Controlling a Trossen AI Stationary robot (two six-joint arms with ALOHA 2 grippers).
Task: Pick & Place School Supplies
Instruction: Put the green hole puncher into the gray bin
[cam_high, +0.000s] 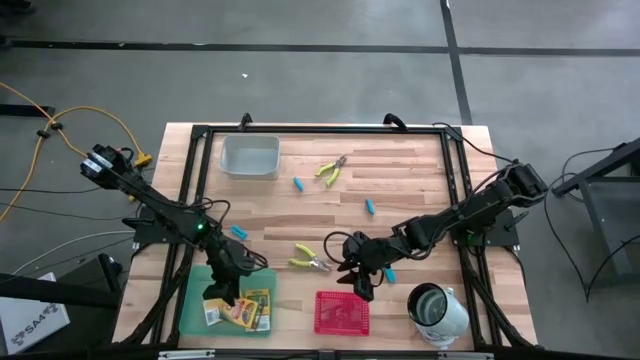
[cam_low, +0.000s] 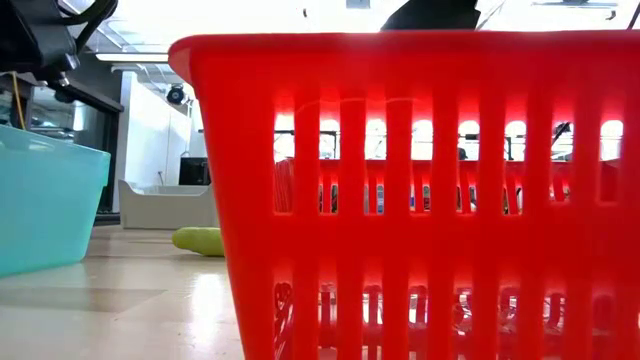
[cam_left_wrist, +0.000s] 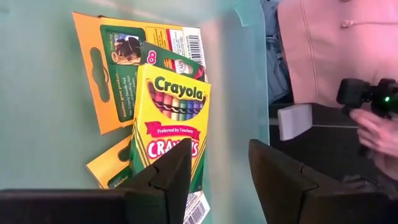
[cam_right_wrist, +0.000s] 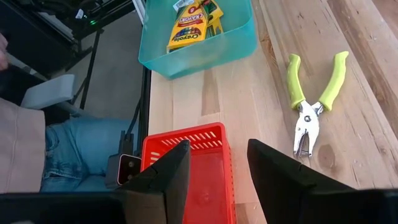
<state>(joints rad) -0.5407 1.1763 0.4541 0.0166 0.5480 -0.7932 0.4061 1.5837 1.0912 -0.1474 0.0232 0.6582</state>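
Three yellow-orange crayon boxes (cam_high: 242, 310) lie stacked flat on the floor of the green tray (cam_high: 195, 300), the top box (cam_left_wrist: 171, 118) face up. My left gripper (cam_left_wrist: 217, 168) hovers open over them, holding nothing. My right gripper (cam_right_wrist: 217, 165) is open and empty above the red tray (cam_right_wrist: 186, 168). One plier-like tool (cam_high: 310, 260) lies flat on the table just left of the right gripper, also seen as the tool (cam_right_wrist: 314, 99); the other tool (cam_high: 332, 170) lies near the far side. Light-blue pieces lie on the wood: one piece (cam_high: 297, 184), another piece (cam_high: 369, 206), a third piece (cam_high: 238, 232).
A clear tray (cam_high: 250, 157) sits at the far left of the table and a white-and-metal cup (cam_high: 437, 308) at the near right. The red tray (cam_low: 400, 200) fills the low view. A person (cam_left_wrist: 323, 50) sits beyond the near edge, a hand (cam_left_wrist: 379, 134) by it.
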